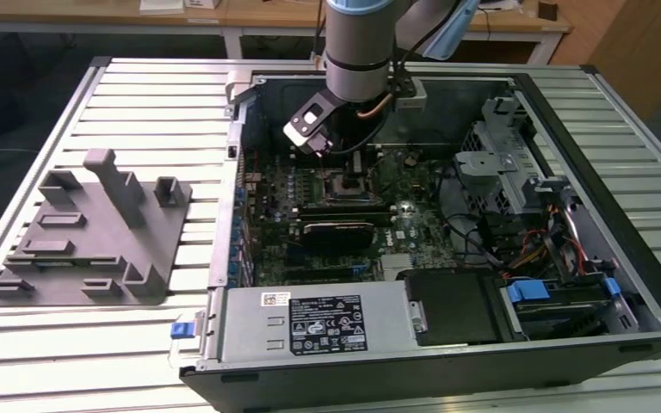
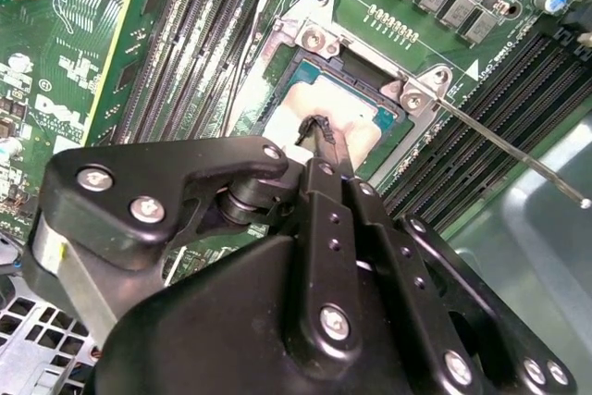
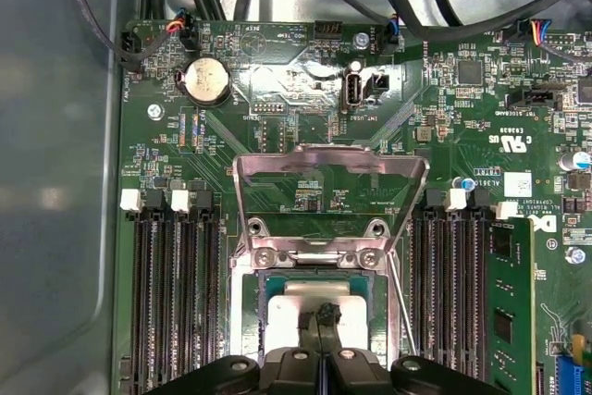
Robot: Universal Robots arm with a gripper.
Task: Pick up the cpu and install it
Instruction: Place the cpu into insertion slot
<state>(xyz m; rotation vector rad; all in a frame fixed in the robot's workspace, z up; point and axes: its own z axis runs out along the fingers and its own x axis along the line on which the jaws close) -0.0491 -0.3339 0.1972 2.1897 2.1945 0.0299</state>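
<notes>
The cpu [image 2: 294,110] is a thin square chip with a silvery-white top, lying flat inside the motherboard socket [image 2: 305,60]. It also shows in the first wrist view, cpu [image 3: 294,307]. My gripper [image 2: 319,129] stands directly over the chip with its two black fingers pressed together at the tips, nothing between them. Whether the tips touch the chip's top or hover just above it, I cannot tell. In the exterior view my gripper [image 1: 349,159] hangs inside the open computer case above the socket [image 1: 348,184].
The socket's metal load plate [image 3: 328,182] stands raised, and its thin lever [image 2: 504,143] sticks out sideways. Memory slots [image 3: 171,293] flank the socket. The case [image 1: 446,344] holds a power supply, cables and drive cages. A grey fixture [image 1: 89,232] sits at the exterior view's left.
</notes>
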